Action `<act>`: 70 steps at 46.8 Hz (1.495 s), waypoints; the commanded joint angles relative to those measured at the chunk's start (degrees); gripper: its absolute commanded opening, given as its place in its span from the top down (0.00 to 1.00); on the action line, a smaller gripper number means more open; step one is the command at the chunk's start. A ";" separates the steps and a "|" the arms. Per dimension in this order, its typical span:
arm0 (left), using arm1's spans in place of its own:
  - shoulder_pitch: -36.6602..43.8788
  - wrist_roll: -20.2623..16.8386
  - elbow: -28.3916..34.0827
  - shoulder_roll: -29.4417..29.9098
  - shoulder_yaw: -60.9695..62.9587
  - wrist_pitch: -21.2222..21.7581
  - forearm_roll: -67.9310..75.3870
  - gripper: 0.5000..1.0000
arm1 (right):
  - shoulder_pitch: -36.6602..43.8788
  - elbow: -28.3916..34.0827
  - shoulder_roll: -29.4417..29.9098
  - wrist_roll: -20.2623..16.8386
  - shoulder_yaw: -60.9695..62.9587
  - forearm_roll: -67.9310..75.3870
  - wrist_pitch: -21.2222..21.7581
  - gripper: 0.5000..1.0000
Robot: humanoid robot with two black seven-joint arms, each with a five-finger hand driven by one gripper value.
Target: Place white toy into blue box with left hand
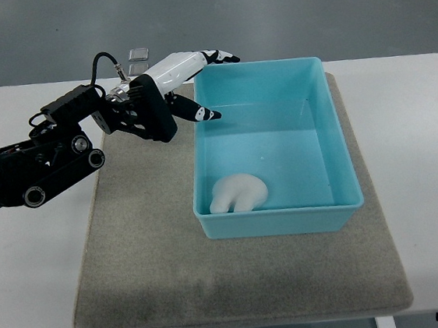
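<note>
— Where is the white toy [238, 192]?
— Inside the blue box [333, 128] — near its front left corner.
— The left hand [187, 81]?
— Fingers spread, holding nothing, beside the box's far left corner.

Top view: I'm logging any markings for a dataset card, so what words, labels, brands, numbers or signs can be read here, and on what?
None can be read.
blue box: plain walls, no print visible.
white toy, lying inside the box: no markings.
left hand: black and white casing, no legible label.
grey mat and white table: unmarked.
Two small objects at the table's far edge: too small to tell.
</note>
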 commanded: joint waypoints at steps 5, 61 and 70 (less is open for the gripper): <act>-0.05 -0.01 2.91 0.20 -0.34 0.18 -5.00 0.24 | 0.00 0.00 0.00 0.00 0.00 0.00 0.00 0.13; 1.18 -0.28 17.32 -0.15 -4.03 -3.50 -78.48 0.02 | 0.00 0.00 0.00 0.00 0.00 0.00 0.00 0.13; 1.44 -0.28 22.77 -0.15 -5.52 -15.54 -83.58 0.02 | 0.00 0.00 0.00 0.00 0.00 0.00 0.00 0.13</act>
